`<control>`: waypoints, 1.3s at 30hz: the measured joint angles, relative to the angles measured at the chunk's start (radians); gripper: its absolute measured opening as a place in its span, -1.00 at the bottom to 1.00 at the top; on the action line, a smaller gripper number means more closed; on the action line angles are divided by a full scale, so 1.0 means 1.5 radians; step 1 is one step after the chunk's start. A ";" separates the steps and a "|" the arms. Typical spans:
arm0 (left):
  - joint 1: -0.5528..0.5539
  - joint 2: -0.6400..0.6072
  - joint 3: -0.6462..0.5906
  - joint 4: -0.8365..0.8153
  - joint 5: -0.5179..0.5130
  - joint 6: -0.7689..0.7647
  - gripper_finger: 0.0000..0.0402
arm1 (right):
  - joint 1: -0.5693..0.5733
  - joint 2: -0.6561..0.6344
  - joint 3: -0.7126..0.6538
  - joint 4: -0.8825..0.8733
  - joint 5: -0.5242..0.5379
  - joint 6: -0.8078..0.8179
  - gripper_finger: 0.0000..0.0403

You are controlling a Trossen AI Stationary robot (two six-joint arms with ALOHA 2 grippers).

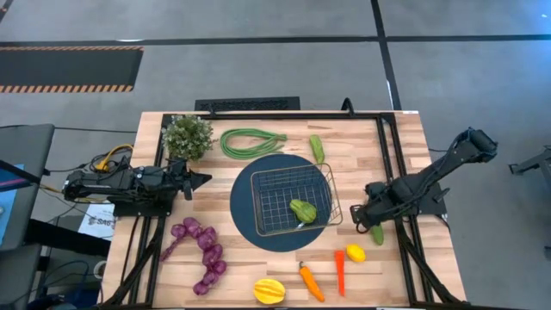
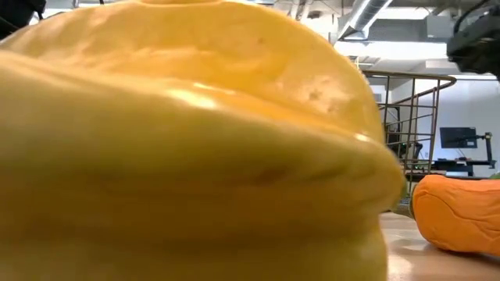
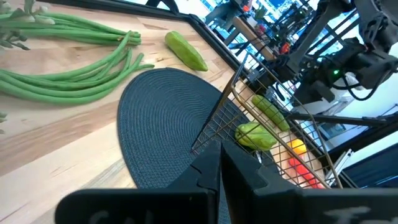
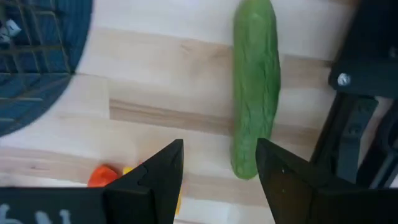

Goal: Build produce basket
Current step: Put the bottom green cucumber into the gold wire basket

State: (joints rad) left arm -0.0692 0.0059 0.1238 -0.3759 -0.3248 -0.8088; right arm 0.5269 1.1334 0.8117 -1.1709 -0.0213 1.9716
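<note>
Cucumber (image 4: pixel 255 87) lies flat, lengthwise along the open right gripper's (image 4: pixel 219 163) reach, untouched.

A bushy potted plant (image 1: pixel 188 136) stands near the far left corner of the wooden table (image 1: pixel 258 275). A dark blue round mat (image 1: pixel 245 211) lies mid-table. Off the table's left edge, yellow cables (image 1: pixel 112 157) coil beside a white paper (image 1: pixel 96 222).

Gold-coloured wire basket (image 1: pixel 291 200) sits on the mat, one green vegetable (image 1: pixel 303 210) inside; other produce lies scattered.
</note>
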 joint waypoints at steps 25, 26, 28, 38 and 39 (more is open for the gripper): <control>0.000 0.000 0.000 0.000 0.001 -0.004 -1.00 | -0.004 0.000 -0.203 0.196 -0.040 0.033 0.06; 0.000 0.000 0.000 0.000 0.001 -0.005 -1.00 | -0.004 0.000 -0.205 0.196 -0.044 0.039 0.02; 0.000 0.000 0.000 0.000 0.001 -0.005 -1.00 | -0.004 0.000 -0.206 0.196 -0.057 0.046 -0.12; 0.000 0.000 0.000 0.103 0.028 0.020 -1.00 | -0.003 -0.015 -0.160 0.203 -0.054 0.012 -0.64; 0.000 0.000 0.000 0.123 0.035 0.029 -1.00 | -0.003 -0.015 -0.143 0.185 -0.047 0.008 -0.64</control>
State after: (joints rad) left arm -0.0694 0.0055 0.1242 -0.1910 -0.2728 -0.7661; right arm 0.5221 1.1114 0.5975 -0.8940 -0.0921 1.9840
